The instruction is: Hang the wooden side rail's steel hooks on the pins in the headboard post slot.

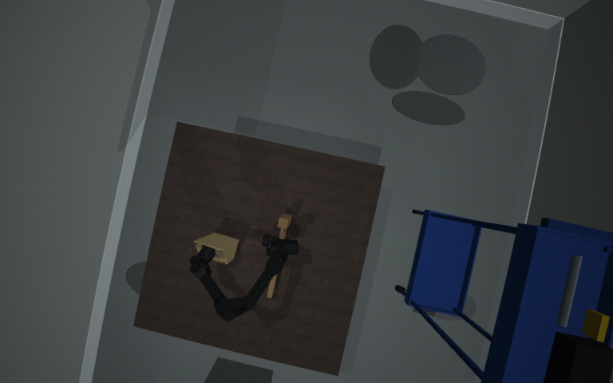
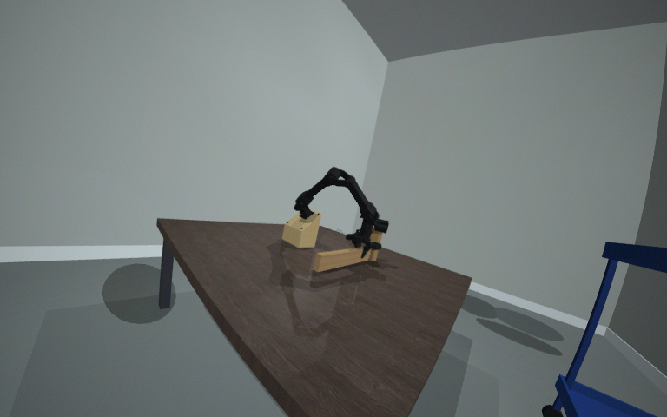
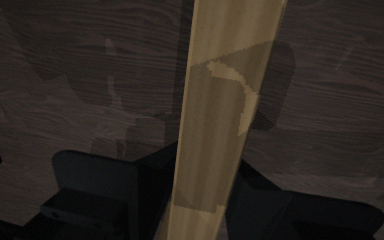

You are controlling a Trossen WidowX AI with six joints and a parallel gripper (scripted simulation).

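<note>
The wooden side rail [image 1: 271,286] [image 2: 334,260] [image 3: 215,100] lies lengthwise, its far end away from the post and low over the table. Whether that end touches the table is hard to tell. The headboard post [image 1: 284,221] [image 2: 377,237] stands upright at the rail's other end. My gripper [image 1: 281,243] [image 2: 365,251] [image 3: 203,146] is shut on the rail from above, close to the post, one finger on each side. The hooks, pins and slot are hidden or too small to make out, so whether the hooks sit on the pins cannot be told.
The arm's light wooden base block [image 1: 226,246] [image 2: 300,234] stands on the dark table [image 1: 203,158] [image 2: 344,334], left of the rail in the top view. A blue cart [image 1: 444,262] [image 2: 590,314] stands on the floor beyond the table's right edge.
</note>
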